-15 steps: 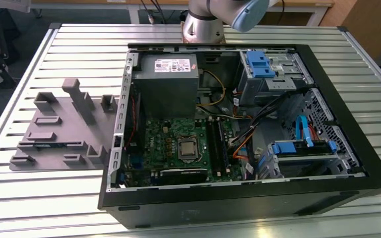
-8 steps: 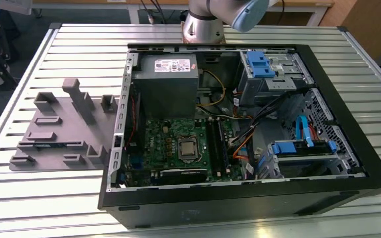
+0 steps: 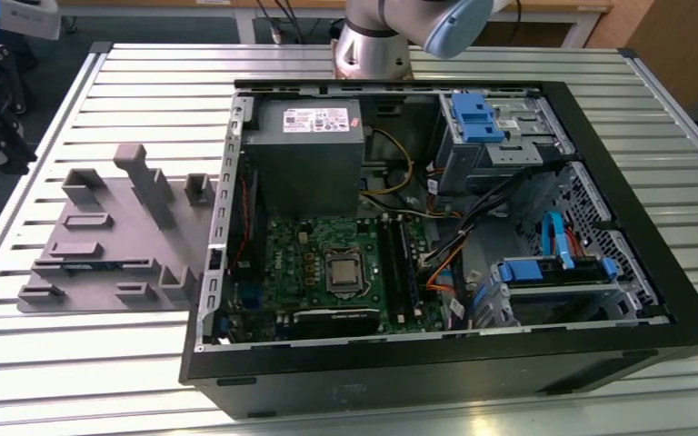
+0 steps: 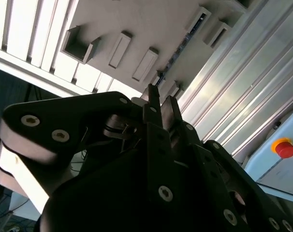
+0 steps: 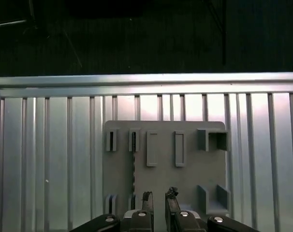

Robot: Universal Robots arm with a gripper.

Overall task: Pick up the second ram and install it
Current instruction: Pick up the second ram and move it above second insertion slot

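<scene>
The second ram (image 5: 134, 169) is a thin dark stick standing on edge in a long slot of the grey tray (image 5: 161, 181). The second wrist view shows the ram (image 4: 184, 42) as a dark strip in the same tray (image 4: 151, 24). In the exterior view the ram (image 3: 97, 265) sits near the tray's front, left of the open computer case (image 3: 446, 354). My gripper (image 5: 159, 197) hangs well above the tray, a little to one side of the stick. Its fingers (image 4: 153, 104) stand a narrow gap apart with nothing between them.
The motherboard (image 3: 324, 263) with its memory slots (image 3: 403, 263) lies inside the case, beside a grey power supply (image 3: 306, 150) and blue drive brackets (image 3: 483, 118). Upright blocks (image 3: 155, 186) rise from the tray. The slatted metal table (image 3: 70, 363) ends close to the left of the tray.
</scene>
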